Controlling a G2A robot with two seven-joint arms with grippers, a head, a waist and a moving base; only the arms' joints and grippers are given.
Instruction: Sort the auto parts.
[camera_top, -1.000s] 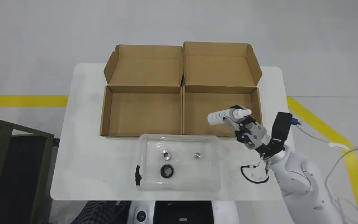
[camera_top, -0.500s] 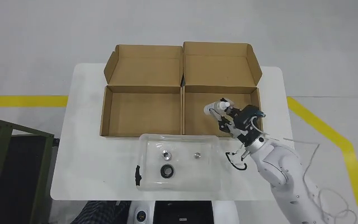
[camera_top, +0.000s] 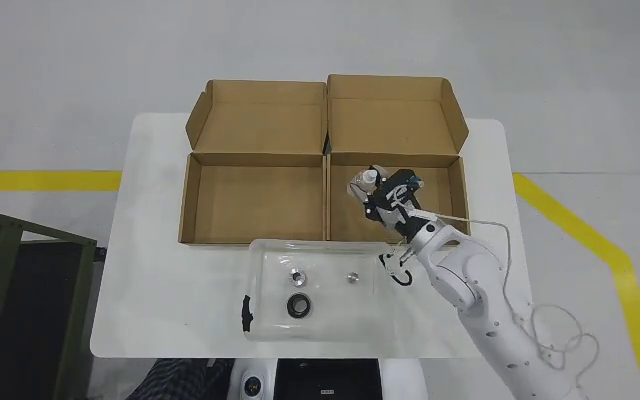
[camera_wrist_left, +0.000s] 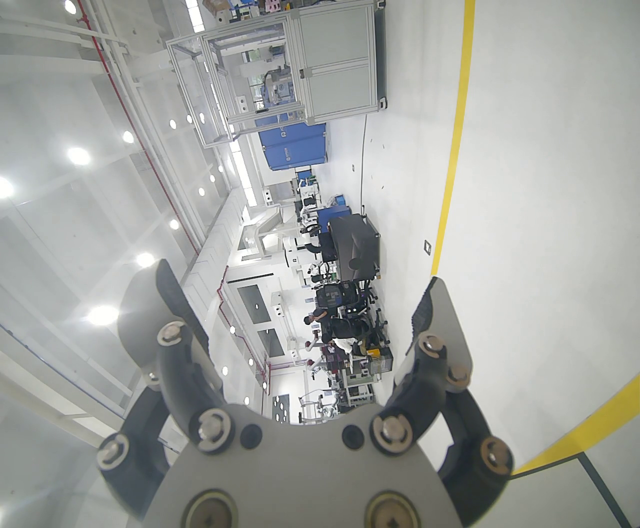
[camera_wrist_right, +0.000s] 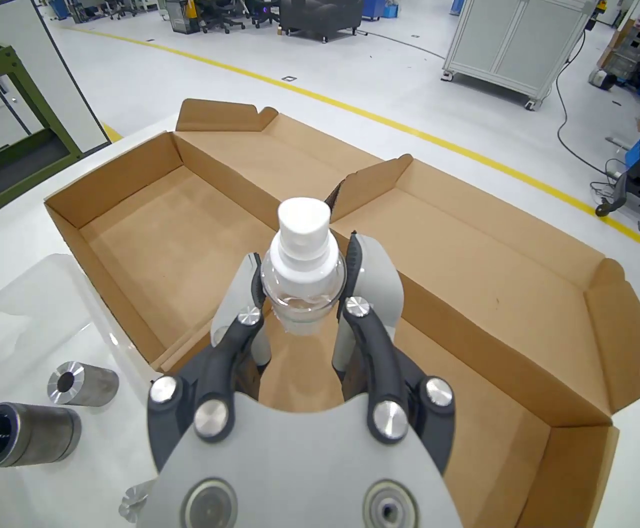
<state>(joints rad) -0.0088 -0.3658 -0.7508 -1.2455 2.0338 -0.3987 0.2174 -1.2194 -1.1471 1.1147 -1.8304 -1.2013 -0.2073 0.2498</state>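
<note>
A clear spray bottle (camera_wrist_right: 303, 272) with a white cap is held in my right gripper (camera_wrist_right: 303, 295), which is shut on its body. In the top view the bottle (camera_top: 363, 183) and the right gripper (camera_top: 383, 198) hang over the left part of the right cardboard box (camera_top: 440, 190). The left cardboard box (camera_top: 255, 205) stands beside it with nothing inside. In front of the boxes, a clear plastic tray (camera_top: 375, 315) holds a metal bushing (camera_top: 296, 274), a small metal piece (camera_top: 352, 277) and a black ring (camera_top: 298, 306). My left gripper (camera_wrist_left: 300, 295) is open, away from the table, facing the room.
Both boxes have their lids folded back toward the table's far edge. A black strip (camera_top: 246, 313) lies at the tray's left end. Two metal cylinders (camera_wrist_right: 82, 382) lie in the tray's left half. The white table (camera_top: 150, 250) is bare left of the boxes.
My right arm has carried the bottle leftward, from over the right box's middle to over its left half. The parts in the tray have not moved.
</note>
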